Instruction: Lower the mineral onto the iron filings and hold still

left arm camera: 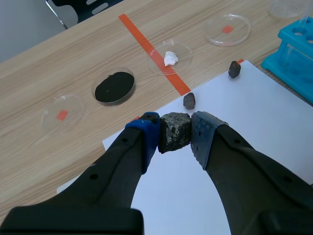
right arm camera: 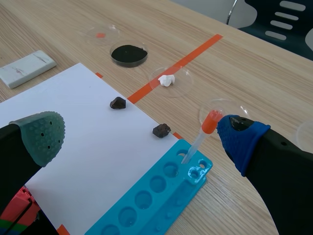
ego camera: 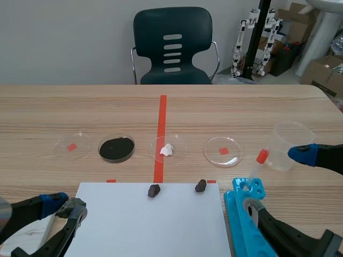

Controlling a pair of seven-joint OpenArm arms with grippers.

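Note:
A rough grey-brown mineral point(left arm camera: 174, 132) is pinched between the pads of my left gripper point(left arm camera: 175, 128), which is shut on it well above the table at the near left point(ego camera: 68, 209), over the left edge of the white paper point(ego camera: 144, 222). The iron filings point(ego camera: 116, 148) are a black heap in a clear dish point(left arm camera: 114, 87), farther out on the table and well ahead of the mineral. My right gripper point(right arm camera: 142, 134) stands open over the blue tube rack point(right arm camera: 151, 198) at the near right point(ego camera: 276, 179), holding nothing.
Two small dark stones point(ego camera: 154, 190) point(ego camera: 201, 186) lie on the paper's far edge. A dish with a white lump point(ego camera: 167, 149), two empty dishes point(ego camera: 73, 145) point(ego camera: 223, 151) and a plastic beaker point(ego camera: 291, 144) stand in a row. An orange-capped dropper point(ego camera: 261, 157) leans in the rack.

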